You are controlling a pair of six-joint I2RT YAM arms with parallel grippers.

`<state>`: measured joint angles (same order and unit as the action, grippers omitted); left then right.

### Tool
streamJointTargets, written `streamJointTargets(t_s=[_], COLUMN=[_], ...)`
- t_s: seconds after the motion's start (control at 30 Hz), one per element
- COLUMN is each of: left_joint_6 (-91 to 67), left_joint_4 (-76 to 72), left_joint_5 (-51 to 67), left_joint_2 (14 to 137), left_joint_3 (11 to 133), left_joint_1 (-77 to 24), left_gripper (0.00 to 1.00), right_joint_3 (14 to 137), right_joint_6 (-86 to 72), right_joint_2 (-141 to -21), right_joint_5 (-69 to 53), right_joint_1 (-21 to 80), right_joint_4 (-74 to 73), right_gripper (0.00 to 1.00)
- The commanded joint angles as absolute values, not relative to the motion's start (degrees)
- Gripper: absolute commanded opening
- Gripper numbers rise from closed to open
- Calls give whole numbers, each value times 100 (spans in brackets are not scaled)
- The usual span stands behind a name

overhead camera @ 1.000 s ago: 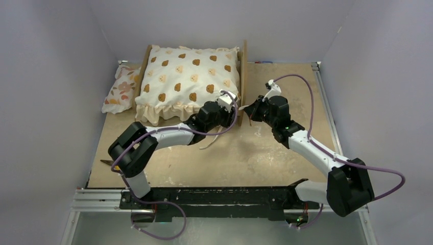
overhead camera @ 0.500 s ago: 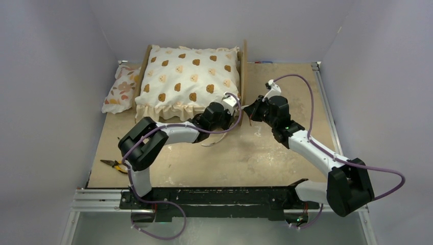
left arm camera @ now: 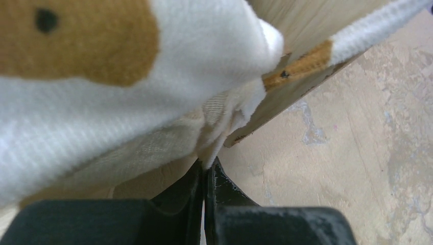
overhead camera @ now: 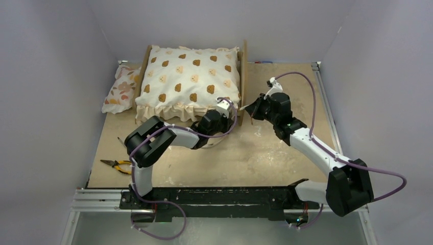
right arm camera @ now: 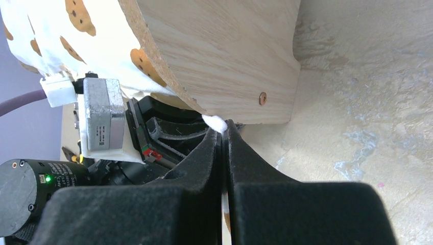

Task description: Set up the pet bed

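Pet bed (overhead camera: pixel 244 71) location: far left-centre of the bench (overhead camera: pixel 255 163), close to the far wall. An upright light-wood board stands at its left side and another at its right side.

Near zone
- Both arm bases sit at the near edge of the bench.
- Yellow-handled pliers (overhead camera: pixel 118 165) lie flat on the bench at the near left, well apart from the pet bed.

Middle zone
- Both arms reach toward the near right corner of the pet bed.
- Left gripper (left arm camera: pixel 206 171): clenched. A fold of thin white fabric from the lower edge of the cushion (overhead camera: pixel 189 76) is pinched between its fingertips. It sits just under the cushion's near right corner, beside the lower edge of the right-hand board.
- Right gripper (right arm camera: pixel 223 127): clenched on a narrow pale fabric strip (right arm camera: pixel 216 123). A white tuft of the strip protrudes past the fingertips, just beside the lower corner of the right-hand board. This gripper is on the right of that board.
- The two grippers are close together. Whether they touch cannot be determined.

Far zone
- The cream bear-print cushion lies on the pet bed, filling the span between the two boards. Its ruffle hangs over the near side.
- A floral pillow (overhead camera: pixel 120 89) rests on the bench just left of the pet bed, against the left board.
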<state>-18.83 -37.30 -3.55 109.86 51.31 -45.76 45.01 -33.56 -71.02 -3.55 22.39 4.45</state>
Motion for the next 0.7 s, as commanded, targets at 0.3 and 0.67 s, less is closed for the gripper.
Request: streamJointTargets(t_s=[0.3, 0.67], left_joint_6=[-2937, -3877], left_joint_4=[-3464, -4034], left_joint_5=[-103, 531], left_joint_2=[11107, 10544], left_joint_3=[5054, 4554], left_joint_1=[-4814, -4913], left_gripper=[0, 38], right_joint_3=[4096, 2592], right_joint_6=[-3238, -3426], right_joint_2=[-6943, -7326], right_joint_5=[-521, -740], right_joint_1=[1938, 1974], right_joint_4=[1293, 1855], right_gripper=[0, 10])
